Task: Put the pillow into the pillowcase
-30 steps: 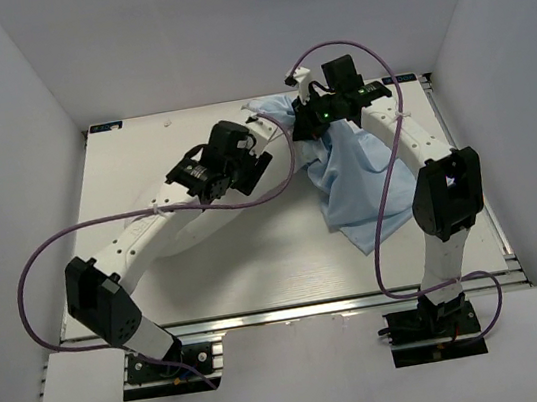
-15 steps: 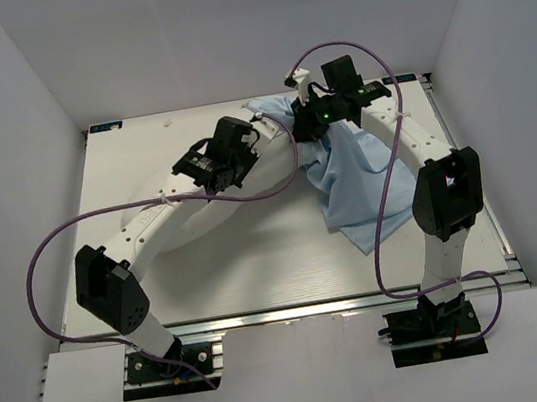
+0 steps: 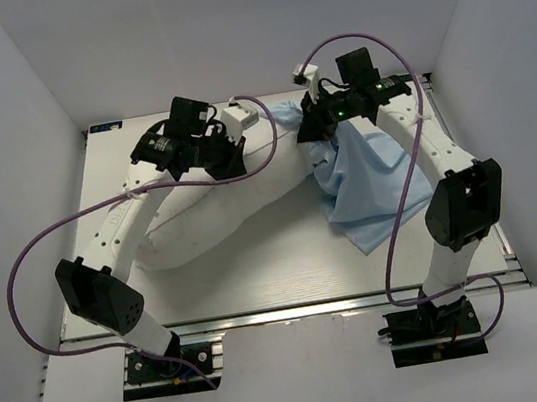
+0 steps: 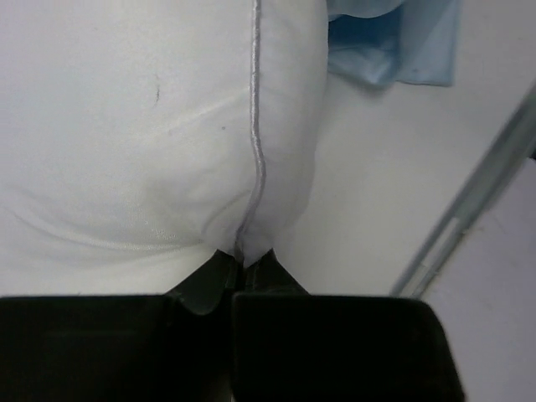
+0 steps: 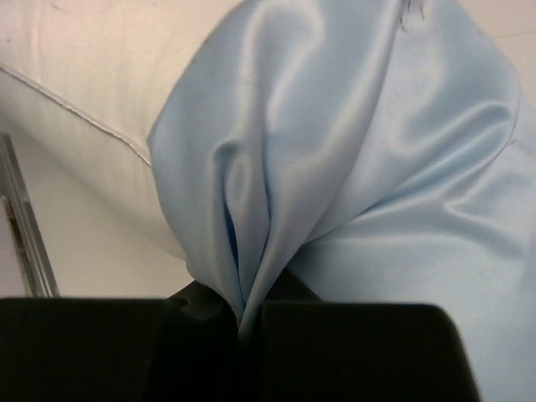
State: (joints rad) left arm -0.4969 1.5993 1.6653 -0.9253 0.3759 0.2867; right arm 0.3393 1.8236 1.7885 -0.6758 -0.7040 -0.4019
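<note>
My left claw is clenched on the seamed edge of the white pillow, partway along it. The pillow's bulk swells out ahead of my fingertips and off to their left. Further ahead and to the right, a bit of the light blue pillowcase lies on the table. My right claw grasps a pinched fold of that pillowcase; the cloth rises ahead of the tips and spreads rightward, while the pillow lies ahead-left, its near part overlapped by the blue cloth
</note>
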